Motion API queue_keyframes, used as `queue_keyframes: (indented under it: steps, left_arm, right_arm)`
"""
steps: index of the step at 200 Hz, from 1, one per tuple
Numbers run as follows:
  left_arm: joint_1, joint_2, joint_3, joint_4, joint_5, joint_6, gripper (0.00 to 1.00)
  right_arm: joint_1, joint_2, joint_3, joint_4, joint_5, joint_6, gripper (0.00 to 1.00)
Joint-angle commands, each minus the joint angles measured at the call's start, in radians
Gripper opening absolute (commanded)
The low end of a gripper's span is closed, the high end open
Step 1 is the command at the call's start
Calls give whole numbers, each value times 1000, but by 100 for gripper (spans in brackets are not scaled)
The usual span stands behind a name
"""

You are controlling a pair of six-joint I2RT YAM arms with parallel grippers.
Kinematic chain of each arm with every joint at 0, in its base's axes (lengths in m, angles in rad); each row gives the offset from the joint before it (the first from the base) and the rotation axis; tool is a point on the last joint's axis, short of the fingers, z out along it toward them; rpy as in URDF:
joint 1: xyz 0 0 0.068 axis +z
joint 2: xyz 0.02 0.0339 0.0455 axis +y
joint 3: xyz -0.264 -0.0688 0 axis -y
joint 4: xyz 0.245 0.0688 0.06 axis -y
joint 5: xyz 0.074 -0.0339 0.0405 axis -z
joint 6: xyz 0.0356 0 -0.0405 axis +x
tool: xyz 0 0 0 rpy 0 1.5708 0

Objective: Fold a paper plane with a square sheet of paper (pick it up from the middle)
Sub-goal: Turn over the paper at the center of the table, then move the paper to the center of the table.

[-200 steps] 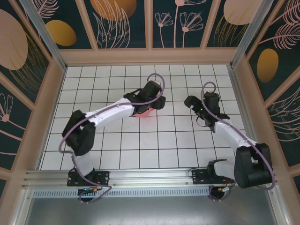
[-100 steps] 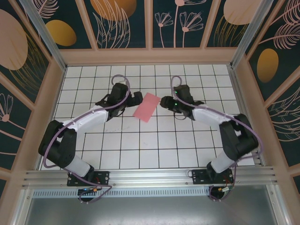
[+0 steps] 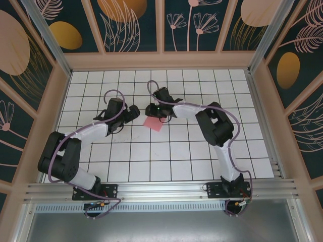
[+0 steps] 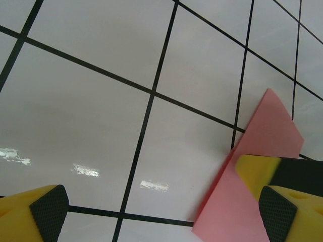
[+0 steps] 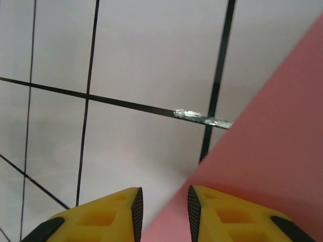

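The pink paper [image 3: 154, 124] lies on the tiled worktop [image 3: 166, 156]. Just left of it, the left gripper [image 3: 133, 112] has its jaws spread wide. The right gripper [image 5: 165, 214] is at the paper's far edge with its jaws nearly together; whether they pinch it is unclear.

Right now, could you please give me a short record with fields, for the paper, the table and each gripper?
paper: thin pink sheet of paper, near the middle of the table, partly hidden under the right gripper in the top view
table: white tiled table with black grid lines
left gripper: open wide, low over the table, the paper at one finger's side
right gripper: yellow fingers with a narrow gap, over the paper's edge; whether it grips cannot be told
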Motion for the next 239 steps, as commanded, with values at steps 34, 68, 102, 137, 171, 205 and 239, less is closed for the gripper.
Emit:
queue_keyframes:
  steps: [34,68,102,137,171,205,239]
  left_arm:
    - [7,3,4,43,21,-36,99]
    - [8,21,13,61,64,-38,99]
    - [8,49,16,139,191,-37,98]
    - [2,74,4,249,355,-34,93]
    - [-56,133,61,295,458,-14,84]
    - [-132,262,177,315,523,-17,65]
    - [-175,391,300,334,571,-38,58]
  right_arm:
    - [13,16,-38,-134,-66,-148,33]
    - [4,-83,-177,-201,-83,-367,33]
    - [-58,-223,-274,-173,-128,-450,35]
    - [-114,-378,-353,-77,-163,-272,46]
    - [-203,-541,-564,21,-139,-72,54]
    - [-238,-680,-708,69,-84,130,59]
    - [-237,-736,-807,116,-73,302,59]
